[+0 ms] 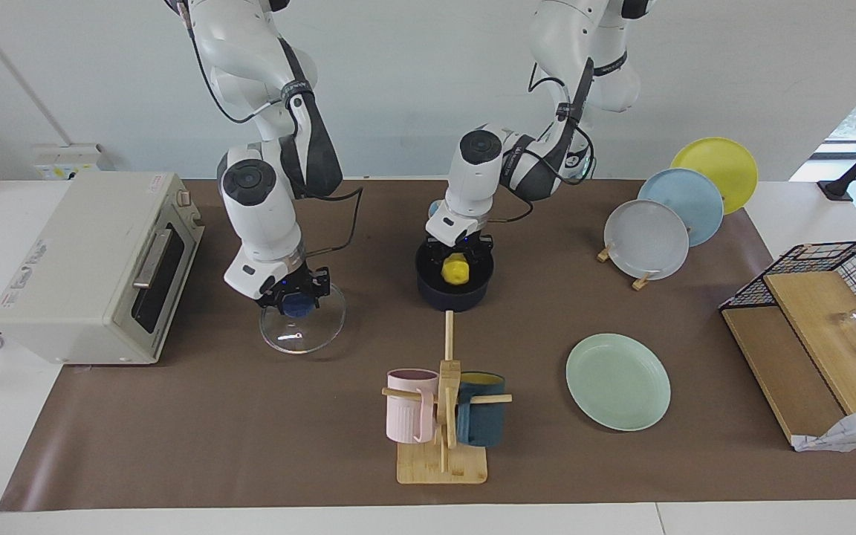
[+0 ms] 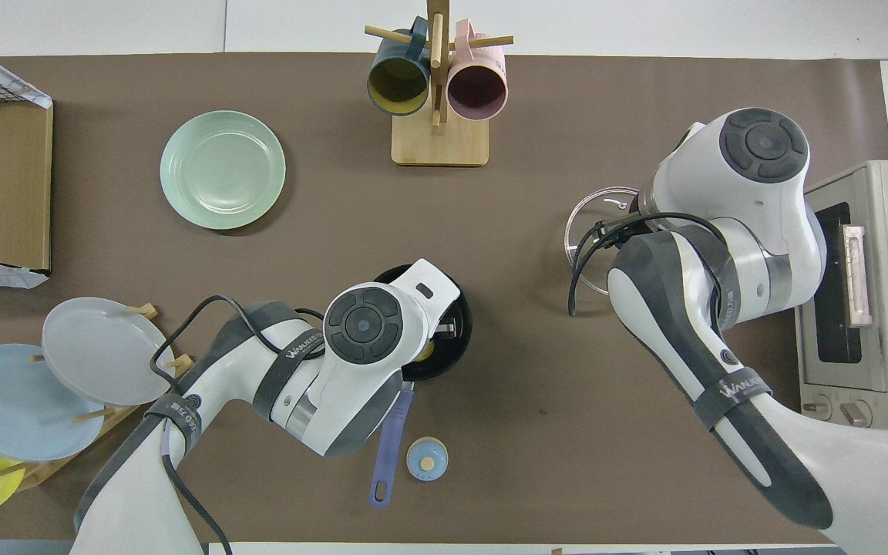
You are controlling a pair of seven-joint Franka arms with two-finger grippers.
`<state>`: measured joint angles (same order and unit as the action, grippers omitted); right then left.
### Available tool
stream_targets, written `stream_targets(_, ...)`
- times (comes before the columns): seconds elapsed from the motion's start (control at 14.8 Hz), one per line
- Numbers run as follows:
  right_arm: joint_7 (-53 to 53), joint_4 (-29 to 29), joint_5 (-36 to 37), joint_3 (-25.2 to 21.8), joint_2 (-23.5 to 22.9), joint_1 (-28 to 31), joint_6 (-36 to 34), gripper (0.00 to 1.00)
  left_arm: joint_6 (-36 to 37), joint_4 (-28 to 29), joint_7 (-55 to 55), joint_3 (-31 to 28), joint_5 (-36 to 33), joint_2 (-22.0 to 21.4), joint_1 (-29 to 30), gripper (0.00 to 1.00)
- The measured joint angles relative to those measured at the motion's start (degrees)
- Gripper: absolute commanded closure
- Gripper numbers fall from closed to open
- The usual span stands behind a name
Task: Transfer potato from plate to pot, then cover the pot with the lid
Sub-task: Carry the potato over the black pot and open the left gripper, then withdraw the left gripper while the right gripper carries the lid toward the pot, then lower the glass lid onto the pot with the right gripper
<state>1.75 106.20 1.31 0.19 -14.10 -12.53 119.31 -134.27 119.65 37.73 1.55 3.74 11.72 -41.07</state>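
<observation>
Left pincer [image 1: 458, 261]: grips the potato [image 1: 456, 269] inside the pot [image 1: 454, 290]
Right pincer [image 1: 296, 296]: on lid [image 1: 302, 327] knob

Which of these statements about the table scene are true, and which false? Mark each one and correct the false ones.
1. The potato lies on the mint-green plate. False: the plate is bare; the potato is down in the pot, between the left gripper's jaws.
2. The right gripper is at the blue knob of the glass lid. True.
3. The lid covers the pot. False: the lid rests on the table, toward the right arm's end, beside the toaster oven.
4. The pink mug and the dark blue mug hang on a wooden mug stand. True.
5. Three plates stand upright in the wooden rack. True.
</observation>
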Motion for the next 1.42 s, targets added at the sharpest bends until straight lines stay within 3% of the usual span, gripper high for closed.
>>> stream_targets(0.07, 0.00, 0.00, 0.00, 0.00, 0.00, 0.00, 0.00, 1.00, 0.00, 0.11, -0.29, 0.01, 0.00, 0.00, -0.03, 0.85)
stream_targets(0.14, 0.00, 0.00, 0.00, 0.00, 0.00, 0.00, 0.00, 1.00, -0.01, 0.12, -0.85, 0.01, 0.00, 0.00, -0.04, 0.37)
stream_targets(0.2, 0.01, 0.00, 0.00, 0.00, 0.00, 0.00, 0.00, 1.00, -0.01, 0.12, -1.39, 0.01, 0.00, 0.00, -0.05, 0.00)
stream_targets(0.61, 0.03, 0.00, 0.00, 0.00, 0.00, 0.00, 0.00, 1.00, 0.64, -0.33, -2.70, -0.40, 0.00, -1.47, 0.16, 0.00)
stream_targets(0.75, 1.02, -0.23, -0.04, 0.01, -0.01, -0.48, -0.38, 1.00, 5.71, -2.76, -3.73, -1.02, -0.01, -3.88, 1.91, 0.00)
stream_targets(1.02, 7.58, -3.13, -0.04, 0.08, 0.01, -3.68, -3.82, 1.00, 23.77, -15.67, -8.52, -1.64, -0.08, -9.21, 13.49, 0.00)
stream_targets(1.15, 12.88, -6.35, -0.08, 0.17, -0.10, -6.45, -7.49, 1.00, 27.55, -19.82, -11.99, -1.87, -0.44, -11.47, 19.66, 0.00)
stream_targets(1.42, 30.07, -16.37, -0.13, 0.36, -1.93, -17.28, -13.60, 1.00, 34.45, -24.42, -24.33, -2.10, -2.53, -14.40, 29.95, 0.00)
